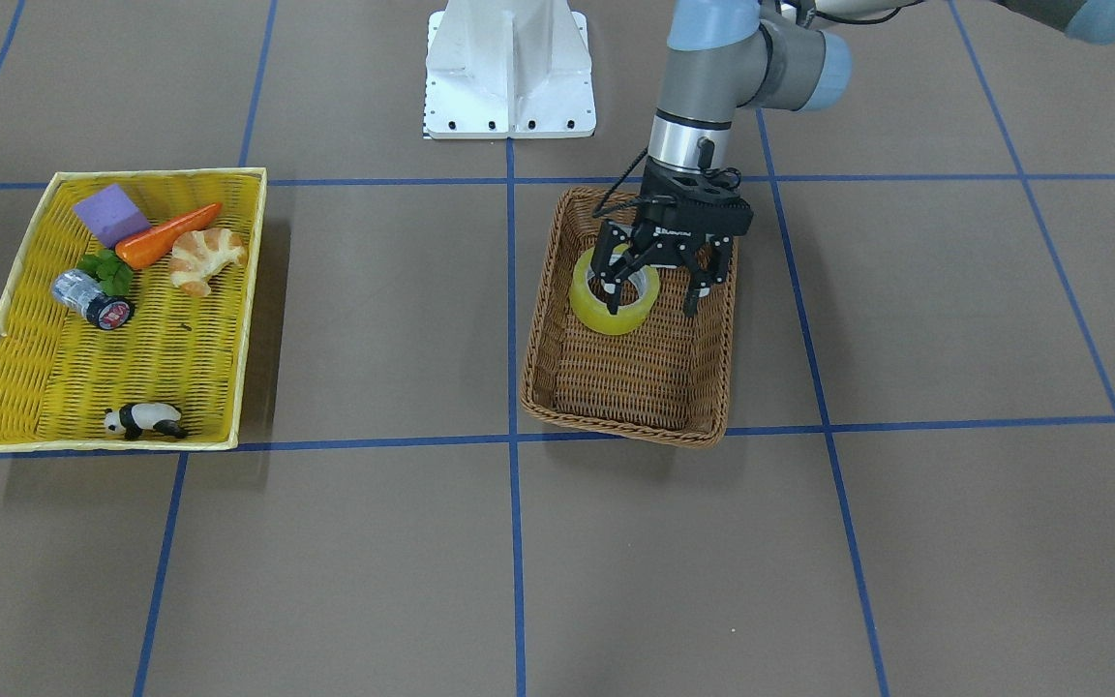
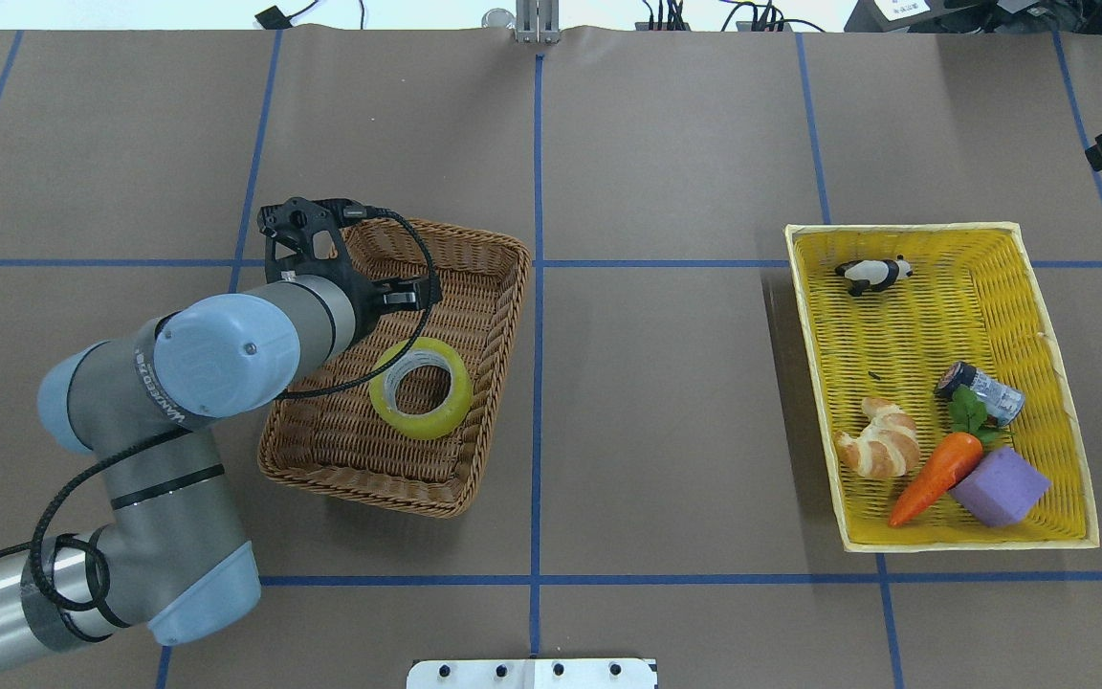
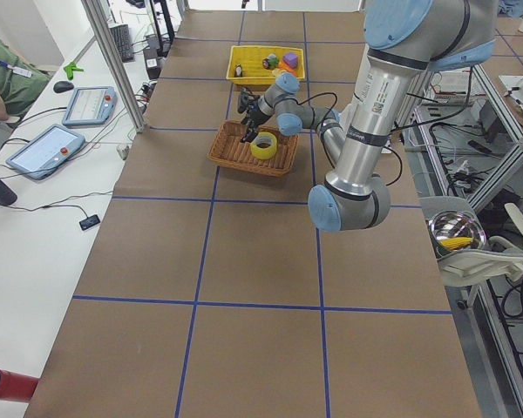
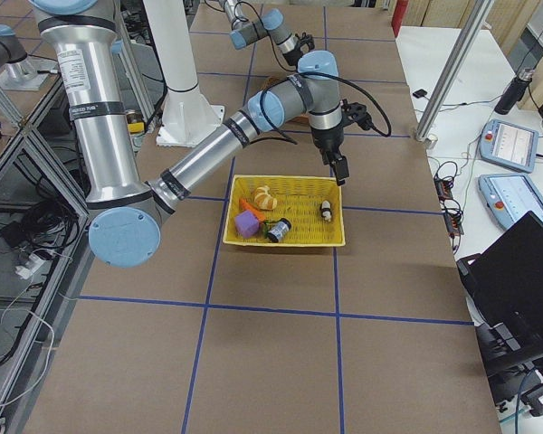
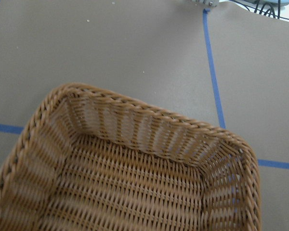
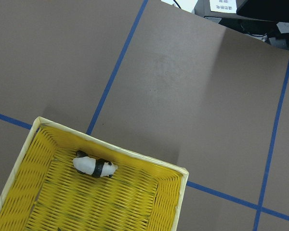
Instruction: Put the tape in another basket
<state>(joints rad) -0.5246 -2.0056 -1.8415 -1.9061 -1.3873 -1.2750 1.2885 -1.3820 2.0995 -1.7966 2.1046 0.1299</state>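
Left end effector (image 1: 651, 295) spread open beside tape (image 1: 606, 319), over basket (image 1: 616, 427), near its side wall

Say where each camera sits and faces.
Front-facing: across table, facing base; left claw.
Overhead: above table, looking down; left arm.
Left side: table end; left arm near.
Right side: opposite end; right arm near.
Left wrist: above basket; no arm.
Right wrist: above tray; no arm.
Front-facing and overhead share tape in basket.
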